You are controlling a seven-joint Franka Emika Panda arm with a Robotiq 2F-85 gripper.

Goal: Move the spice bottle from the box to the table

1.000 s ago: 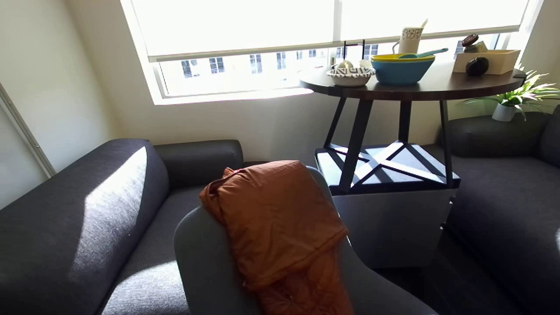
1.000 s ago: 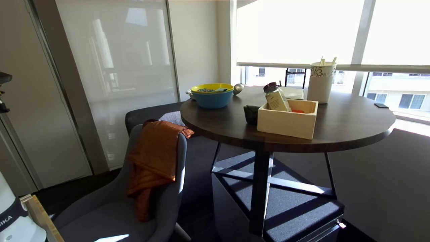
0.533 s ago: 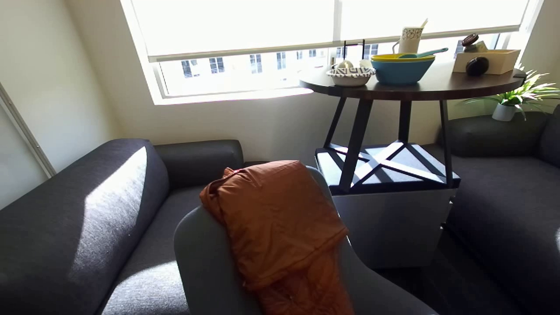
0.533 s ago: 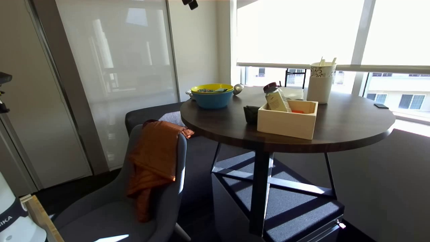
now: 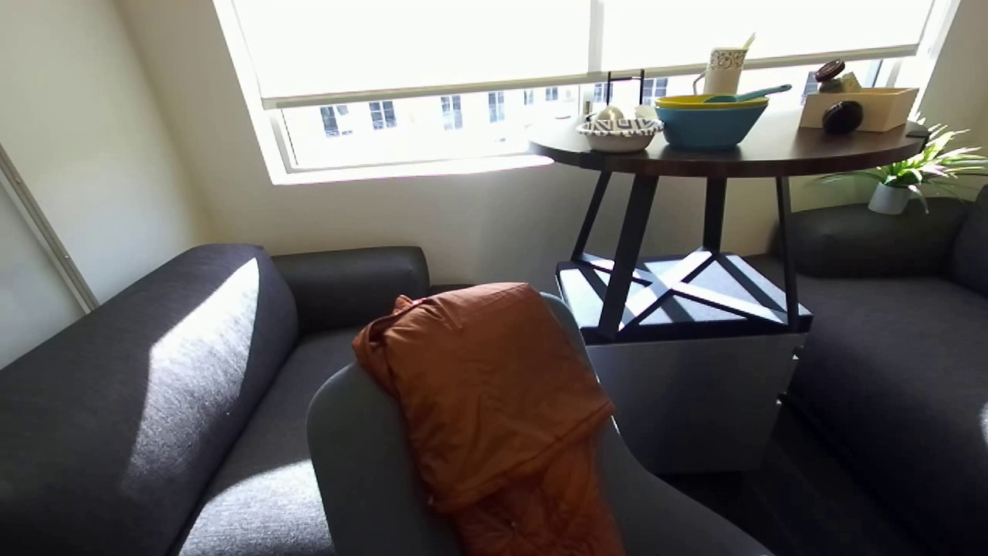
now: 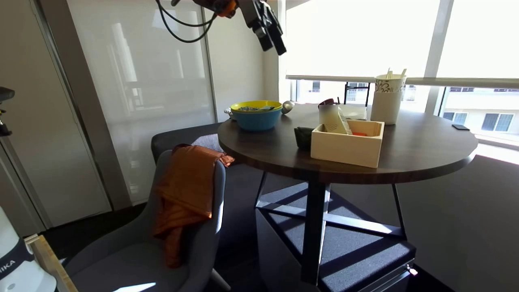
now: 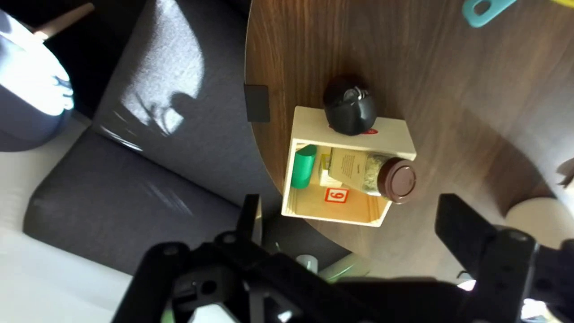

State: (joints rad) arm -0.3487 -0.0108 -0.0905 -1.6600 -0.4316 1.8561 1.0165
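The spice bottle, with a dark red-brown lid and cream label, leans in the box, its lid jutting past the rim. It shows in the wrist view [image 7: 352, 168] and in both exterior views [image 6: 334, 121] [image 5: 830, 71]. The box is a small pale wooden tray [image 6: 344, 150] on the round dark-brown table [image 6: 425, 146]; it also shows in the wrist view [image 7: 390, 134]. My gripper [image 6: 273, 46] hangs high above the table's far side, above and apart from the box. In the wrist view my gripper [image 7: 350, 199] has its fingers wide apart with nothing held between them.
A black round object [image 7: 350, 107] touches the box's side. The box also holds a green cylinder [image 7: 304, 166] and small items. A blue and yellow bowl stack [image 6: 257, 119] and a tall white cup with utensils [image 6: 387, 101] stand on the table. A chair with an orange jacket [image 6: 188, 182] stands beside it.
My gripper has come into an exterior view from the top edge, moving down and toward the table. The spice bottle and the box have not moved.
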